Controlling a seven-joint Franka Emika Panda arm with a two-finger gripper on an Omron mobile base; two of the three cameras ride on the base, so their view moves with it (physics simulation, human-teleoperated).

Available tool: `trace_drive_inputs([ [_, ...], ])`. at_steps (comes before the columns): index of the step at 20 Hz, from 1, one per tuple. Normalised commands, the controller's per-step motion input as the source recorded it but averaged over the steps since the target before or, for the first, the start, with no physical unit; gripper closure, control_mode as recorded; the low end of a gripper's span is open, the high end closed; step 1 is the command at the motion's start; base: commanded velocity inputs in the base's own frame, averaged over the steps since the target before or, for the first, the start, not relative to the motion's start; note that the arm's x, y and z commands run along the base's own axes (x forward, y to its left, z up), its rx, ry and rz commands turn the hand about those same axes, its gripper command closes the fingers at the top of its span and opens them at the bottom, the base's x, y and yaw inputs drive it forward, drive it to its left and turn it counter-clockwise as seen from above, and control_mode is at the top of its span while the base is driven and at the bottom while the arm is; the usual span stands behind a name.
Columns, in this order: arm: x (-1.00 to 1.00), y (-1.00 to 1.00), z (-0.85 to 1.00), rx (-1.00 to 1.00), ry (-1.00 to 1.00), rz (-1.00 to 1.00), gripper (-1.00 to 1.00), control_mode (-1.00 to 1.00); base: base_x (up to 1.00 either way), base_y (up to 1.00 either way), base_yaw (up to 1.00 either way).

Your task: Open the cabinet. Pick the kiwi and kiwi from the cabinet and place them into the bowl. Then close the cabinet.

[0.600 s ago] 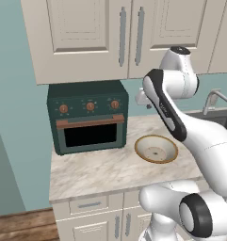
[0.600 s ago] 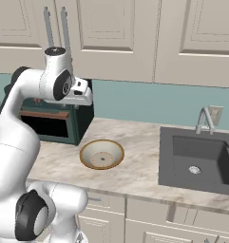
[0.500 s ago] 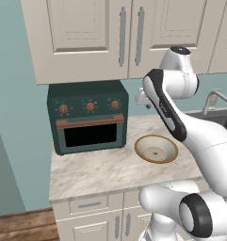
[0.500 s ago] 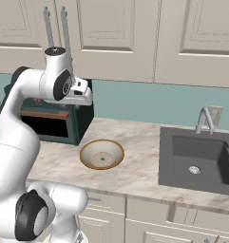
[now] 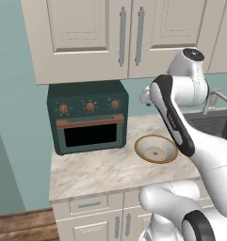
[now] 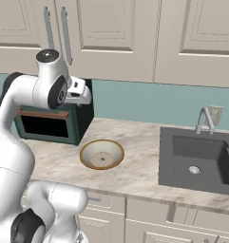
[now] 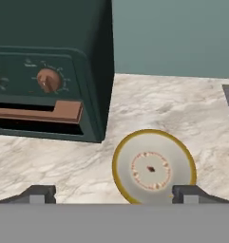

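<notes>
**Arm moving above the bowl, cabinet doors shut**

Only the arm has shifted slightly since the earlier frames: bowl and cabinet doors sit as they did.

Nearest in the hand view, the gripper (image 7: 114, 194) stands wide open and empty, its two dark tips spread to either side of the bowl's (image 7: 154, 167) near rim. The bowl sits upright on the marble surface (image 7: 49, 163), mouth up, empty, tan rim around a pale speckled inside. It lies just beside the front right corner of the dark green toaster oven (image 7: 44, 71), apart from it.

Both base views show the white arm folded above the bowl (image 5: 156, 148), its upper links crossing in front of the surface (image 5: 96, 172) and partly masking the bowl's right edge in the left base view. The right base view takes in the dark sink (image 6: 194, 159) and its tap (image 6: 205, 119), well apart from the bowl (image 6: 101, 154).

Farthest, the cabinet (image 5: 86, 42) hangs over the toaster oven (image 5: 89, 117), both cream doors closed, their long grey bar handles (image 5: 123, 36) vertical and side by side at the centre seam. Its contents are hidden behind the doors.
</notes>
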Motion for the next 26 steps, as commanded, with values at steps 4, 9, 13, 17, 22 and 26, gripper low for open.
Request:
trace_drive_inputs([
  [4, -0.38, 0.0, 0.36, 0.04, -0.48, 0.0, -1.0, -1.0, 0.0, 0.0, 0.0],
  [9, -0.37, 0.0, 0.47, 0.08, -0.54, 0.0, -1.0, -1.0, 0.0, 0.0, 0.0],
  [13, -0.4, 0.0, 0.48, 0.07, -0.52, 0.0, -1.0, -1.0, 0.0, 0.0, 0.0],
  [17, -0.31, 0.0, 0.46, 0.06, -0.48, 0.0, -1.0, -1.0, 0.0, 0.0, 0.0],
  [22, -0.2, 0.0, 0.4, 0.03, -0.42, 0.0, -1.0, -1.0, 0.0, 0.0, 0.0],
  [26, -0.14, 0.0, 0.11, 0.0, -0.22, 0.0, -1.0, -1.0, 0.0, 0.0, 0.0],
])
